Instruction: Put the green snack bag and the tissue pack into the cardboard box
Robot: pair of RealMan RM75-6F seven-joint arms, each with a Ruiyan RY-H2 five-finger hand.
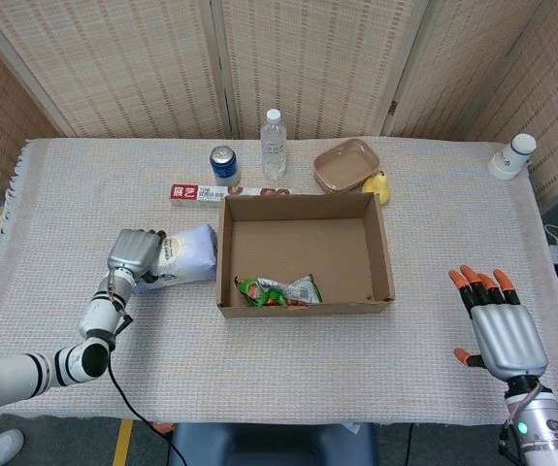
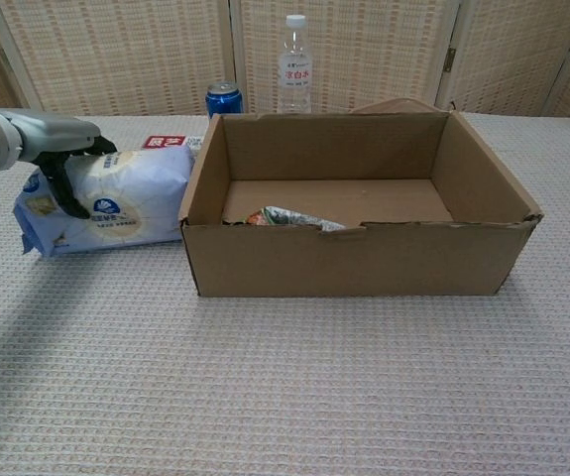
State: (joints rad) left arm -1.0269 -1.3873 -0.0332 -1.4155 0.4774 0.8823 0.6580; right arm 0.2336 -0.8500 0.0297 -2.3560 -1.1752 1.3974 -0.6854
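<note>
The tissue pack (image 1: 185, 254), white and pale blue, lies just left of the cardboard box (image 1: 305, 309) and is tilted, its box-side end raised. My left hand (image 1: 132, 253) grips its left end, fingers over the top and thumb on the front face. The chest view shows the same grip: left hand (image 2: 55, 145) on the tissue pack (image 2: 131, 194). The green snack bag (image 1: 279, 290) lies inside the box at its front left; only its top (image 2: 292, 218) shows over the box's front wall (image 2: 364, 263). My right hand (image 1: 498, 328) hovers open, far right of the box.
Behind the box stand a blue can (image 1: 223, 163) and a water bottle (image 1: 274, 144), with a red-and-white packet (image 1: 196, 192) lying against the box's back left. A brown dish (image 1: 346, 165) and a yellow object (image 1: 379, 184) sit back right. A white bottle (image 1: 511, 155) stands far right.
</note>
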